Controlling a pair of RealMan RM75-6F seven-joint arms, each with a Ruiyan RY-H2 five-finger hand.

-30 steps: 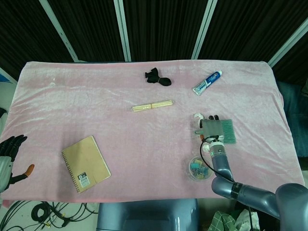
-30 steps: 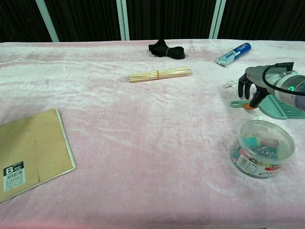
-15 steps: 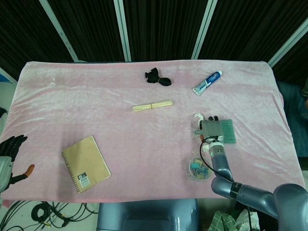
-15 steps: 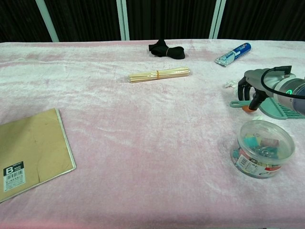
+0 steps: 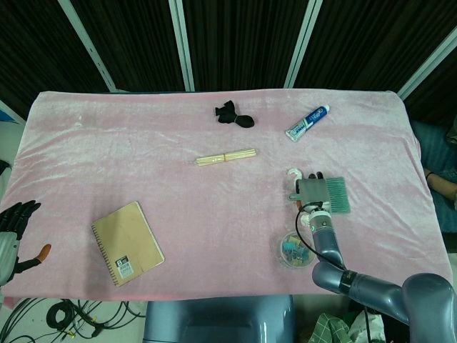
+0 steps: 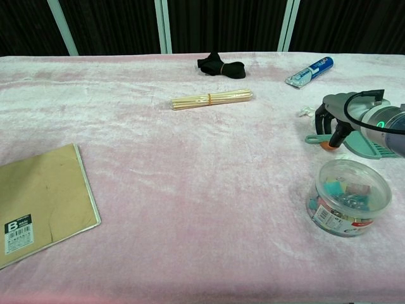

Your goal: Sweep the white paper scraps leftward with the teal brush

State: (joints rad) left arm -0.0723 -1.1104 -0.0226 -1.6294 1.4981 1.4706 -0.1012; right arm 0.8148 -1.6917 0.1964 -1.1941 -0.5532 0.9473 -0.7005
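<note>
The teal brush point(image 5: 337, 194) point(image 6: 366, 147) lies flat on the pink cloth at the right, its handle pointing left. My right hand point(image 5: 312, 191) point(image 6: 340, 116) sits on top of the handle, fingers curled down on the far side and the orange-tipped thumb on the near side, gripping it. One white paper scrap point(image 5: 292, 172) point(image 6: 305, 113) lies just beyond the hand, and another point(image 6: 342, 155) lies by the brush's near edge. My left hand point(image 5: 16, 227) hangs off the table's near left corner, fingers apart and holding nothing.
A round clear tub point(image 5: 295, 250) point(image 6: 348, 197) of small items stands just in front of the brush. A toothpaste tube point(image 6: 309, 71), a stick bundle point(image 6: 212, 99) and a black cloth item point(image 6: 220, 64) lie further back. A brown notebook point(image 6: 39, 201) is at the near left.
My right hand has settled slightly lower onto the brush handle and its fingers have drawn in closer around it. The brush, scraps and left hand have not moved.
</note>
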